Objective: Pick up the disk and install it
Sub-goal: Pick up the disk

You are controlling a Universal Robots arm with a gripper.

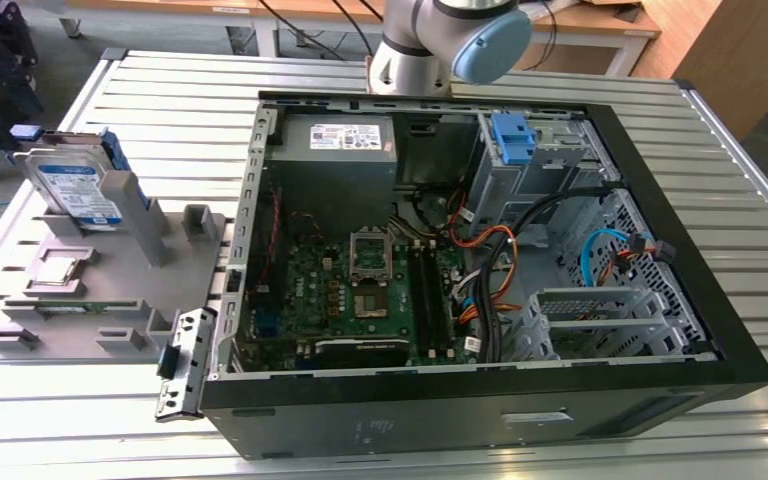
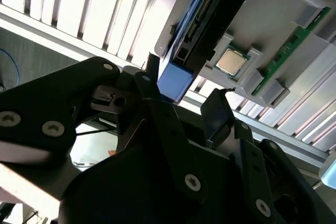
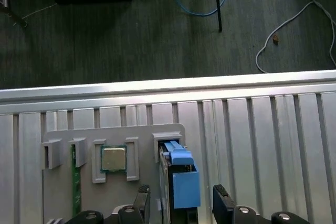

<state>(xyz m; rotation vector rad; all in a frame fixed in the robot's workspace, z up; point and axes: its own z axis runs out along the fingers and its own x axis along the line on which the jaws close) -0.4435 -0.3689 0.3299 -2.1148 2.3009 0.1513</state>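
The disk (image 1: 75,185) stands on edge in a grey holder (image 1: 104,320) at the exterior view's left. It is a silver drive with a white-and-blue label and a blue bracket. In the first wrist view my gripper (image 3: 182,203) is open, with one dark finger (image 3: 142,199) on each side of the disk's blue bracket end (image 3: 181,182) and a gap on both sides. The second wrist view shows the same straddle: my gripper (image 2: 184,80) sits around the blue bracket, with the disk (image 2: 210,19) running away from it. The fingers do not touch the disk.
On the holder beside the disk sit a square silver processor chip (image 3: 113,158) and a green memory stick (image 3: 76,182). The open computer case (image 1: 704,385) lies to the exterior view's right, with a blue clip (image 1: 511,135) at its drive bay. The floor beyond the table edge carries cables (image 3: 294,19).
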